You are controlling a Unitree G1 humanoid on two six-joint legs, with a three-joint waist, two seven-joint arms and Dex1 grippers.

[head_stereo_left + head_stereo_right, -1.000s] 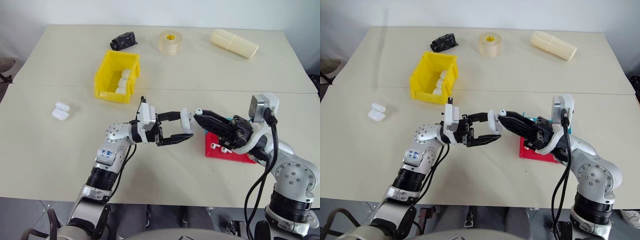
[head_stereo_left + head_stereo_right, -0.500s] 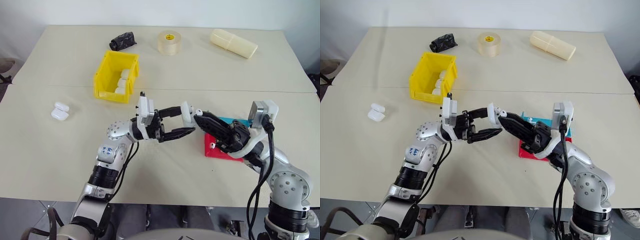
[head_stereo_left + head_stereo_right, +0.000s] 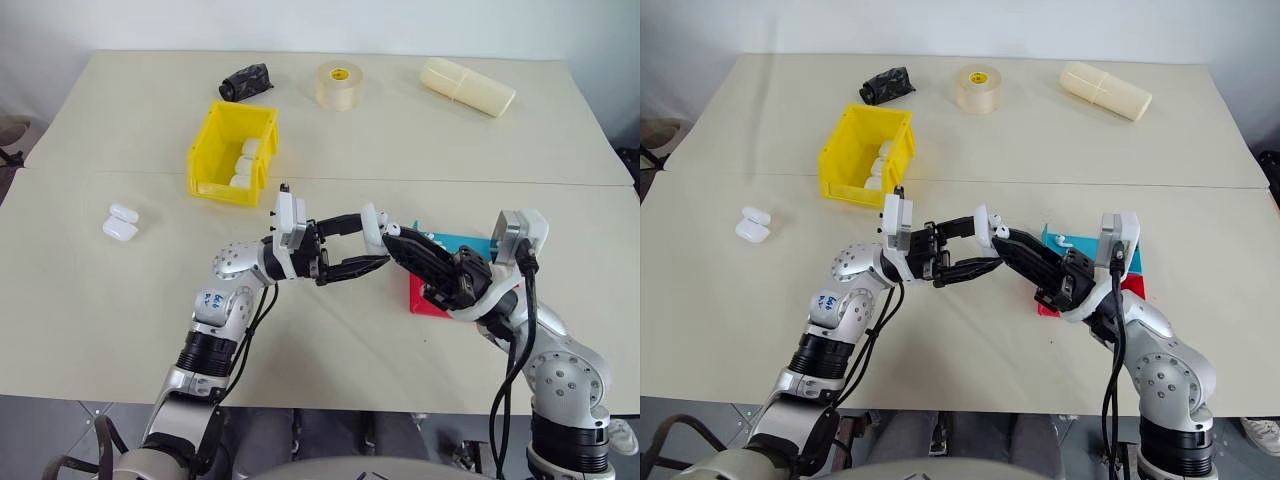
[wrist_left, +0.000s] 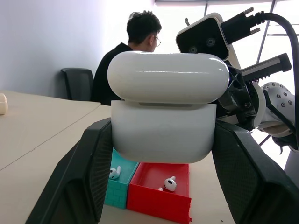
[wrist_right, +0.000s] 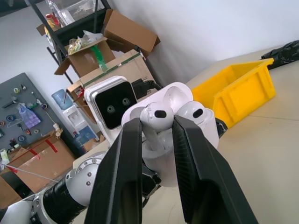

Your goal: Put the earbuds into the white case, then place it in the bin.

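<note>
Left gripper (image 3: pixel 355 243), as we see it, is clamped on the white case (image 4: pixel 163 112), its two black fingers pressing the sides and holding it above the table between the two arms, lid hinged up. Our right gripper (image 5: pixel 156 126) is closed on one earbud (image 5: pixel 155 116), pinched at its stem with the bulb just at the open case, where a second earbud (image 5: pixel 194 112) already sits in its well.

We see the yellow bin (image 3: pixel 232 152) well apart, farther back on the table, with several white cases (image 3: pixel 244 165) lying inside it. Beside the right arm stand a red tray (image 4: pixel 161 186) and a teal tray (image 4: pixel 119 179), touching side by side; the left wrist view shows one loose earbud (image 4: pixel 169 183) in the red one and another (image 4: pixel 113 173) in the teal one. One more white case lies open on the table at the left.

Along the far edge of the beige table (image 3: pixel 120 300) we find a crumpled black bag (image 3: pixel 246 81), a roll of tape (image 3: pixel 340 85) and a cream-coloured roll (image 3: pixel 468 87). Behind the table a person (image 4: pixel 128 56) sits turned away, and cardboard boxes (image 5: pixel 117 46) are stacked on shelving.
</note>
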